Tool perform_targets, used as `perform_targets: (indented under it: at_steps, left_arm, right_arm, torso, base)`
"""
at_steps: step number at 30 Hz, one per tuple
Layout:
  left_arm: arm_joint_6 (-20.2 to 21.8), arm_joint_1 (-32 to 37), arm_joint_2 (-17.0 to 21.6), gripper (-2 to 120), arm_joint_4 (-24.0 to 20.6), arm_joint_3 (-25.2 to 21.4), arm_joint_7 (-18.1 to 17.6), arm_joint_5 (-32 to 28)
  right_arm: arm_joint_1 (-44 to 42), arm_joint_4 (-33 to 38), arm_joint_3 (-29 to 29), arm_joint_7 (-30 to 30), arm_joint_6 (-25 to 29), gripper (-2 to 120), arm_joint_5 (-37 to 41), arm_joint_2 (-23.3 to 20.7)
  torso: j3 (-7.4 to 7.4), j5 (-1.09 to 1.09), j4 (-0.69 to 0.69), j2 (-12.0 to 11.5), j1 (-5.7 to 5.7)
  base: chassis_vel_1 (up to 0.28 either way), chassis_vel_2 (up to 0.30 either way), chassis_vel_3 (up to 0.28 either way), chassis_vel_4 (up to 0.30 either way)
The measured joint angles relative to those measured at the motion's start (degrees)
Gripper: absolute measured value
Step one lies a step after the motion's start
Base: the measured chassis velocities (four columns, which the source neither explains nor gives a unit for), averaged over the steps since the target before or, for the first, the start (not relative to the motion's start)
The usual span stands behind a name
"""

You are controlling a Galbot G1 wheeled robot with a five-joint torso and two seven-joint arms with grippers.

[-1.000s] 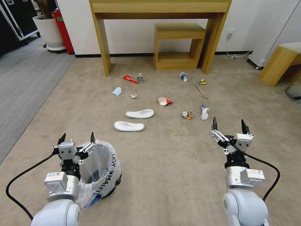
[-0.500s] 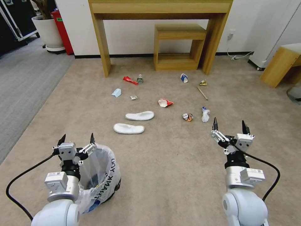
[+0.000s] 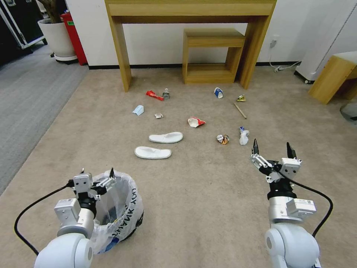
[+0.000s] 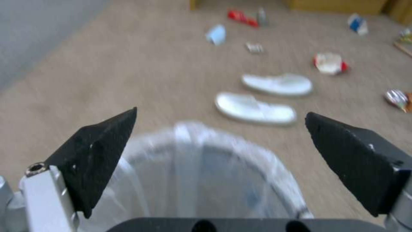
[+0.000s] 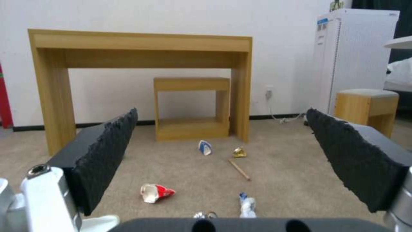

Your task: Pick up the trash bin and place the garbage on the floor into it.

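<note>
The trash bin (image 3: 122, 208), black with a crinkled white bag, stands on the beige floor (image 3: 200, 186) at my lower left. My left gripper (image 3: 97, 172) hangs open just over the bin's near rim (image 4: 206, 167), touching nothing. My right gripper (image 3: 271, 146) is open and empty above the carpet on the right. The garbage lies ahead: two white slippers (image 3: 166, 137) (image 3: 152, 152), a blue mask (image 3: 138, 109), a red wrapper (image 3: 154, 94), a small bottle (image 3: 166, 93), a blue-white cup (image 3: 218, 92), a crushed can (image 3: 222, 138), crumpled paper (image 3: 243, 136) and a wooden stick (image 3: 240, 110).
A wooden desk (image 3: 189, 11) with a low wooden shelf (image 3: 212, 56) under it stands against the far wall. A wooden stool (image 3: 331, 74) is at the right, grey ribbed carpet (image 3: 29, 96) and a white plant pot (image 3: 57, 37) at the left. A red-white crushed cup (image 3: 195, 121) lies mid-floor.
My left gripper has dropped lower and tipped down towards the bin's rim. The right arm and the litter have stayed put.
</note>
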Motion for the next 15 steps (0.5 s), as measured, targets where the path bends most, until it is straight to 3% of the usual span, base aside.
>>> perform_targets:
  at_steps: [3,7,15]
  left_arm:
    - [4.29,-0.58,4.75,100,2.6,0.11,-3.81,-9.7]
    - [6.7,-0.77,8.84,100,4.16,-0.51,-6.99,-15.61]
    - [8.21,-0.53,14.65,100,4.6,-2.72,-9.78,-19.88]
  right_arm:
    - [0.01,-0.11,0.0,-0.08,0.06,100,0.14,-0.12]
    - [-0.04,-0.2,0.07,-0.15,0.23,100,0.16,-0.08]
    - [-0.09,-0.45,0.05,-0.3,0.75,100,-0.04,0.48]
  torso:
    - [0.0,-0.01,0.0,0.0,0.0]
    - [0.0,-0.02,0.0,0.0,0.0]
    - [0.0,-0.04,0.01,0.0,0.0]
  base:
    - [0.0,0.0,0.0,0.0]
    - [0.0,0.0,0.0,0.0]
    - [0.0,0.0,0.0,0.0]
